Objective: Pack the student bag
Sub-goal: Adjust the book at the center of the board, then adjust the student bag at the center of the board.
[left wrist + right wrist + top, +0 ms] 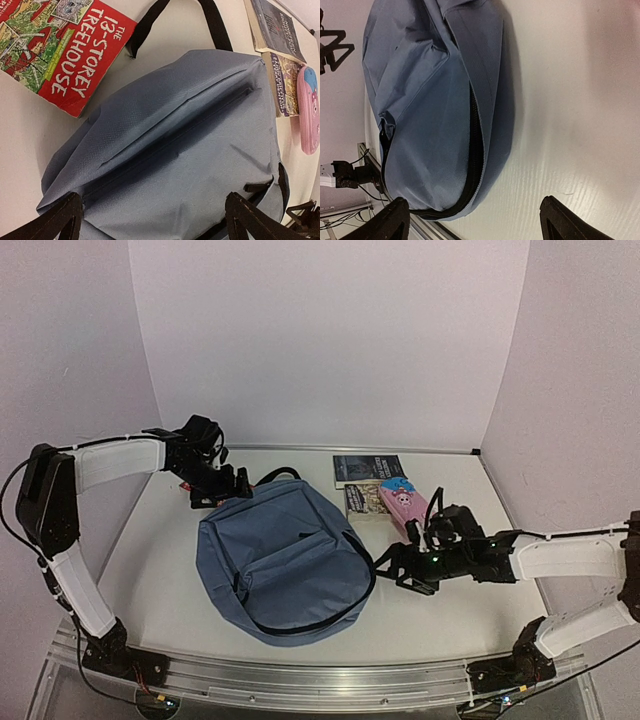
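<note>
The bag [285, 560] lay flat at the centre of the table [450, 615], with its main zip partly open. The left gripper [232, 486] was over the bag's far-left edge, jaws wide, holding nothing. The right gripper [392, 570] was just beside the bag's right side, jaws wide, empty.

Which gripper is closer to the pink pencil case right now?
Right. The right gripper is just on the near side of the pink pencil case, beside the student bag. The left gripper is at the bag's far-left corner, with the bag between.
</note>
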`<state>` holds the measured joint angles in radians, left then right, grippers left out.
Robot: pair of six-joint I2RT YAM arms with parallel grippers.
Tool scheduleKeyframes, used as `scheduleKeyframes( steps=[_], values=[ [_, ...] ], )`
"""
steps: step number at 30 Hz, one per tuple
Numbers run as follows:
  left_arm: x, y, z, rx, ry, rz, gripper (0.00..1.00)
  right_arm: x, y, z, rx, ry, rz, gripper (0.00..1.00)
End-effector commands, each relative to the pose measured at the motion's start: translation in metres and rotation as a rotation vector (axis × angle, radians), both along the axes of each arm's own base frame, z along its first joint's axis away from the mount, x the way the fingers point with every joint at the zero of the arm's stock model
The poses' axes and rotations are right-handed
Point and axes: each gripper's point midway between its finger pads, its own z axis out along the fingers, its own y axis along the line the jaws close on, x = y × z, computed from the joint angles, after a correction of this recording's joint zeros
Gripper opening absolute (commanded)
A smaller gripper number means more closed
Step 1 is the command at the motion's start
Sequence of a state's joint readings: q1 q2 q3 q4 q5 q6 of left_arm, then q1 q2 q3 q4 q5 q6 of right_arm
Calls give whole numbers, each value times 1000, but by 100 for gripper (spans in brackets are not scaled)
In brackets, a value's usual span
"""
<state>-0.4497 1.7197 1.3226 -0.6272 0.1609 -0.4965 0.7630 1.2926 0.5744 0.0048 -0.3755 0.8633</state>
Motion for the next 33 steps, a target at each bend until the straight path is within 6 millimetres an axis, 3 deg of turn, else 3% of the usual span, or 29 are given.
scheduleKeyframes(
  steps=[1, 8, 11, 13, 16, 19, 23, 28, 33],
  values=[
    [22, -13, 21, -38, -81, -12, 100, -7, 29, 4, 112, 9, 27, 86],
    [13, -11, 14, -49, -59, -10, 100, -7, 46, -12, 102, 19, 60, 75],
    [3, -7, 13, -59, -50, 2, 100, -5, 55, -24, 78, 29, 77, 63],
    [-4, -4, 13, -68, -46, 13, 100, -2, 58, -28, 64, 25, 78, 50],
    [-18, 1, 8, -81, -24, 35, 100, 8, 61, -27, 45, -17, 78, 21],
    [-35, 4, 8, -134, 9, 77, 100, 19, 57, -28, -58, -82, 95, 2],
    [-57, -5, 15, -238, 15, 75, 99, 32, 49, -34, -232, -179, 181, 0],
    [-74, -3, 33, -262, 18, 63, 99, 34, 20, -50, -523, -205, 339, 0],
    [-84, 14, 32, -211, -5, 101, 100, 41, 7, -40, -525, -178, 343, 0]
  ],
)
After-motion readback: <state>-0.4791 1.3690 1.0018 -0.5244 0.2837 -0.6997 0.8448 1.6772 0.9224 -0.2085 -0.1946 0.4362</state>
